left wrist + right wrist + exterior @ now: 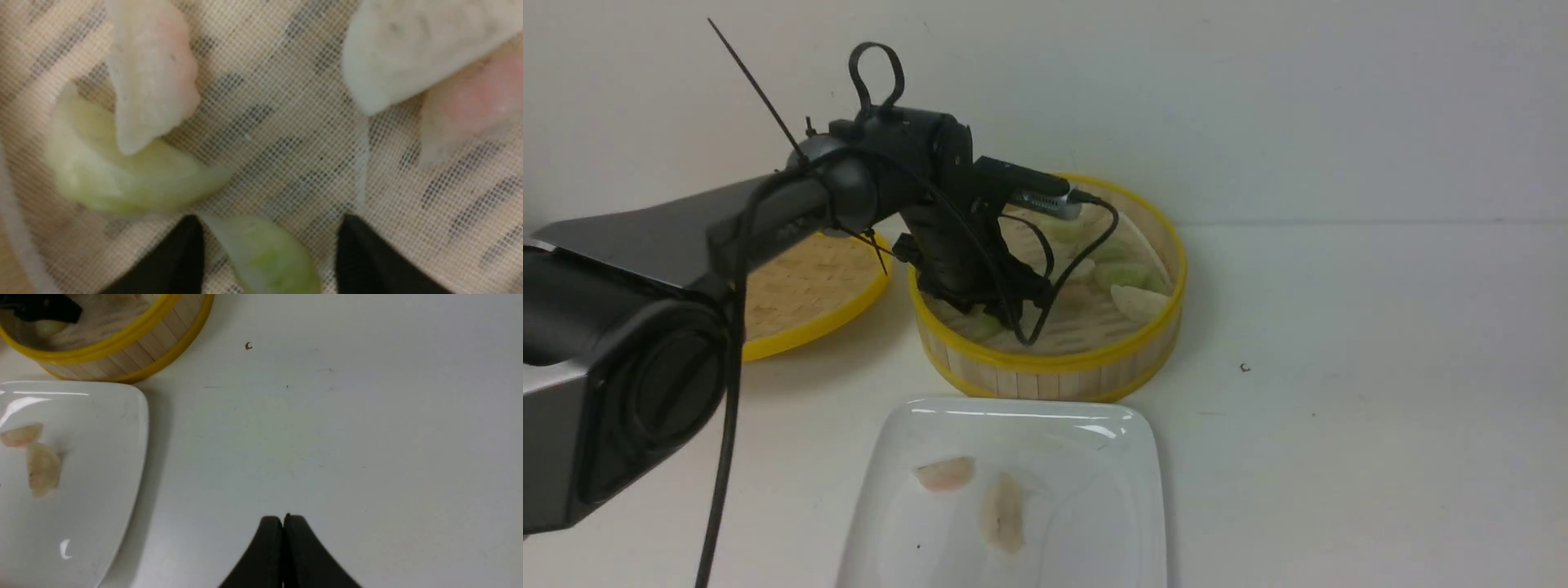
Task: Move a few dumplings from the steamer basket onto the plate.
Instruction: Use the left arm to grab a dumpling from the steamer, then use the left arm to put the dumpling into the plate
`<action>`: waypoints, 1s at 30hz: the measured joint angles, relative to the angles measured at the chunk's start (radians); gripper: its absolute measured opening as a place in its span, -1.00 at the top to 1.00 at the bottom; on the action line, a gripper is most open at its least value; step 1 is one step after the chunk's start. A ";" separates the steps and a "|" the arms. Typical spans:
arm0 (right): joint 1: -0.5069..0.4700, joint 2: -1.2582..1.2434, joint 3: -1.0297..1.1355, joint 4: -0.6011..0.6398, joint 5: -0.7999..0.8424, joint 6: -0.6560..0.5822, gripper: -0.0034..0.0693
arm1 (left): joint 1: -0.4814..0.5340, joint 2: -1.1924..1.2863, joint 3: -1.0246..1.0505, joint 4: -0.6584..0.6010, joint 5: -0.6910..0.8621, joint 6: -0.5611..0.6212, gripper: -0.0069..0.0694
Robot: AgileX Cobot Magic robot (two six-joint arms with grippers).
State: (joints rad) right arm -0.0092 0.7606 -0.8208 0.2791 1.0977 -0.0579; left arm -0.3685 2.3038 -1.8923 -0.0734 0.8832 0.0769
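The steamer basket (pixel 1045 371) stands behind the white square plate (pixel 1127 506). My left gripper (pixel 996 314) reaches down inside the basket's near left part. In the left wrist view it (pixel 269 228) is open, its jaws either side of a pale green dumpling (pixel 265 257) lying on the mesh floor. Another green dumpling (pixel 122 179), a pinkish one (pixel 151 73) and a cream one (pixel 416 45) lie beyond. Two pinkish dumplings (pixel 945 473) (pixel 1003 513) lie on the plate. My right gripper (pixel 282 519) is shut and empty over bare table right of the plate (pixel 122 457).
The flat woven yellow-rimmed lid (pixel 809 294) lies left of the basket, partly behind my left arm. A small dark speck (pixel 1245 368) sits on the white table right of the basket. A white wall runs behind.
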 joint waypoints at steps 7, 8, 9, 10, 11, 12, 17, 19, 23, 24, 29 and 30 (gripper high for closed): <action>0.000 0.000 0.000 0.000 0.002 -0.003 0.93 | -0.013 -0.043 -0.080 0.012 0.172 -0.001 0.30; 0.000 0.000 0.000 0.000 0.002 -0.003 0.93 | -0.017 -0.066 -0.103 0.012 0.209 -0.001 0.30; 0.000 0.000 0.000 0.000 0.003 -0.003 0.93 | -0.020 -0.096 -0.121 0.011 0.239 -0.001 0.30; 0.000 0.000 0.000 0.000 0.003 -0.003 0.93 | -0.023 -0.145 -0.141 0.008 0.282 0.001 0.30; 0.000 0.000 0.000 0.000 0.003 -0.006 0.93 | -0.024 -0.176 -0.149 0.007 0.302 0.003 0.30; 0.000 0.000 0.000 0.000 0.003 -0.006 0.93 | -0.024 -0.184 -0.150 0.007 0.306 0.004 0.30; 0.000 0.000 0.000 0.003 0.005 -0.006 0.93 | -0.026 -0.389 -0.076 -0.021 0.343 0.007 0.30; 0.000 0.000 0.000 0.003 0.006 -0.006 0.93 | -0.026 -0.478 0.037 -0.046 0.344 0.007 0.30; 0.000 0.000 0.000 0.004 0.006 -0.006 0.93 | -0.026 -0.605 0.320 -0.142 0.347 0.007 0.30; 0.000 0.000 0.000 0.005 0.006 -0.006 0.93 | -0.026 -0.627 0.407 -0.167 0.347 0.010 0.30; 0.000 0.000 0.000 0.007 0.006 -0.006 0.93 | -0.028 -0.636 0.651 -0.260 0.273 0.073 0.30; 0.000 0.000 0.000 0.007 0.006 -0.006 0.93 | -0.028 -0.625 0.713 -0.275 0.217 0.098 0.30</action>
State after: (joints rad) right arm -0.0092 0.7606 -0.8208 0.2860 1.1040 -0.0636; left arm -0.3963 1.6783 -1.1790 -0.3486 1.1000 0.1749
